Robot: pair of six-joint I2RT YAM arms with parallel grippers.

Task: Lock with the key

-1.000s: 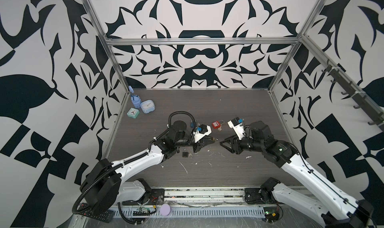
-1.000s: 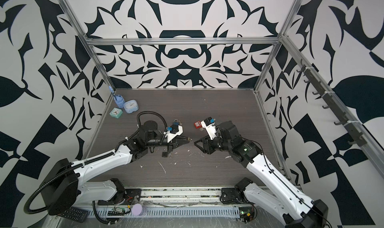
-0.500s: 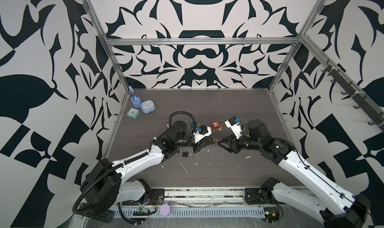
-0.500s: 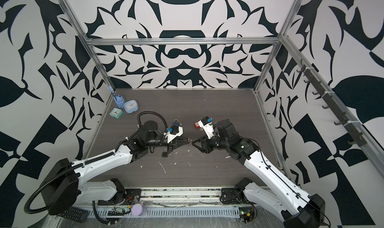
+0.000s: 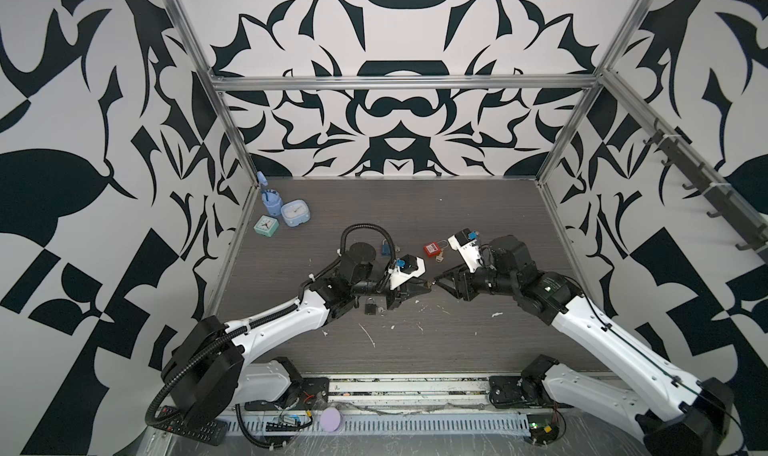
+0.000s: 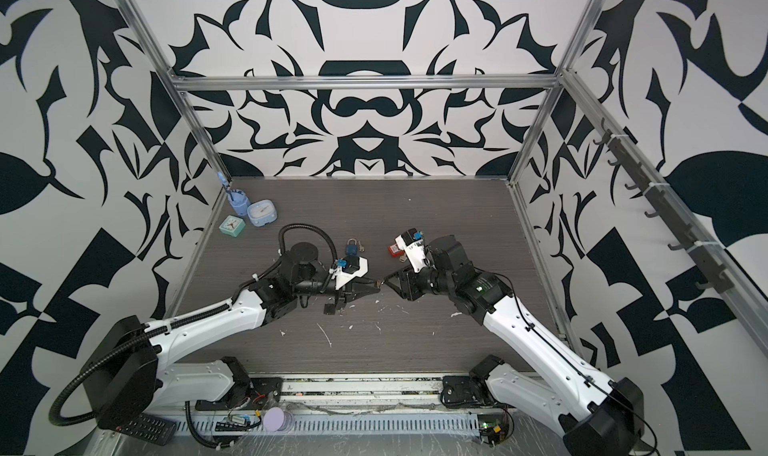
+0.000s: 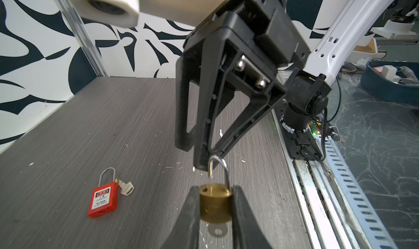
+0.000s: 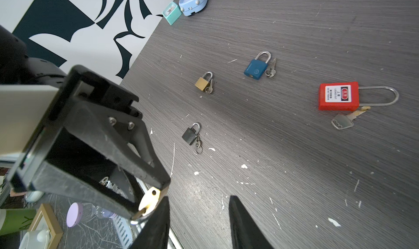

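Padlock (image 7: 215,202), the small brass one, is held up off the surface (image 7: 113,123) near its front middle. Your left jaws are closed tight on the flat sides of its body. Its key (image 7: 217,231) sticks out of the bottom. The shackle (image 7: 223,168) stands open, with one leg lifted clear of its hole. Your right jaws are about half open and hold nothing. In the left wrist view one of them overlaps the top of the shackle, and I cannot tell whether it touches yet.

Watch the push. If that jaw bears on the shackle off-centre, I judge the free leg can miss its hole and jam on the rim of the body. Your left grip is on two smooth faces only, so a hard or slanted push could twist the padlock or squeeze it out. It would then drop to the surface, where the red padlock (image 7: 103,201) lies nearby. In the right wrist view the padlock sits beside one right jaw, not between the two, so closing now would likely catch nothing. A knock on the key could also work it loose.

Against a second ago, your right arm has swung in toward the left. The tips were apart then and now come together in both top views. Your left arm and the padlock have moved only slightly.
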